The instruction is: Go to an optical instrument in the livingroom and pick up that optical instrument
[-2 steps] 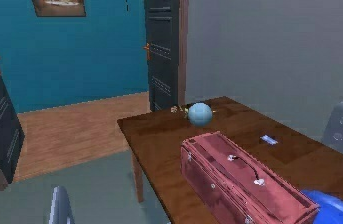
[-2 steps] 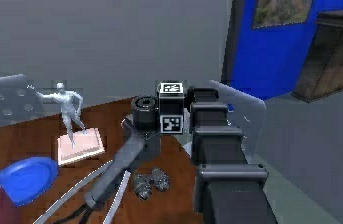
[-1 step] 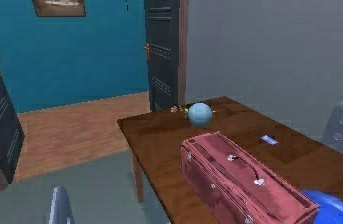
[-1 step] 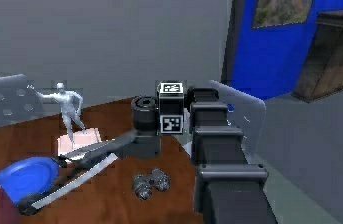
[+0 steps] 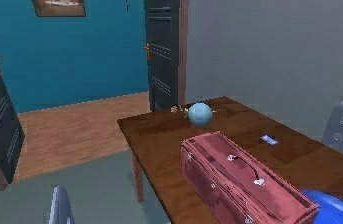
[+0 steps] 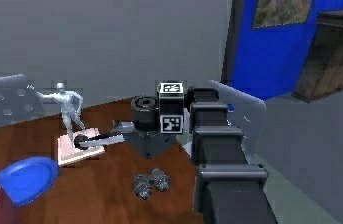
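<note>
Dark grey two-lobed object (image 6: pixel 151 183) lies on brown surface (image 6: pixel 99 195), just left of arm bar. Small, detail hard to make out. Blue dish (image 6: pixel 24 180) near left edge. Farther out, pincer (image 6: pixel 94 142) points at pink slab (image 6: pixel 77 152) carrying silver statuette (image 6: pixel 67 105). Fingers hide part of slab. Grip and load: cannot tell.

I see a wooden table (image 5: pixel 159 140) carrying a red case (image 5: pixel 244 180), pale-blue ball (image 5: pixel 199 113), blue dish (image 6: pixel 24 180), silver statuette (image 6: pixel 69 105) and small dark binoculars (image 6: pixel 151 183).
</note>
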